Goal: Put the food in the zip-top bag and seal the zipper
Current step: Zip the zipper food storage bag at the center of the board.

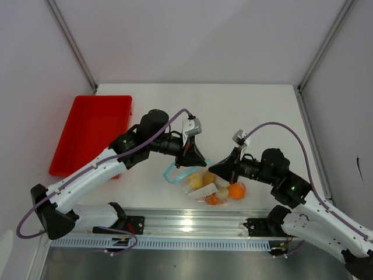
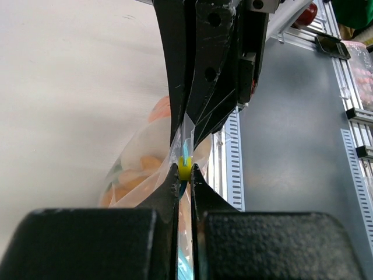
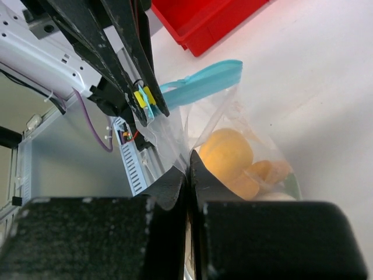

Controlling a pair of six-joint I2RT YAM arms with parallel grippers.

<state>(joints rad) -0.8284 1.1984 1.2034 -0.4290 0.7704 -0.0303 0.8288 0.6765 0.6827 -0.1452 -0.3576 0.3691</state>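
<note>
Left pincer (image 1: 196,156) is clamped tight on the zipper (image 1: 175,174). Right pincer (image 1: 213,168), just beside it, pinches the clear bag (image 1: 186,185). The food (image 1: 236,191) lies inside the bag, below both. A red tray (image 1: 93,131) sits far left.

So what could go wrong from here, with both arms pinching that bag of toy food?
The left fingers and right fingers pinch only the thin top edge of the zip-top bag, so it might slip free. The zipper bows open in a teal loop beside them; a pull could leave it unsealed, letting the food spill.
</note>
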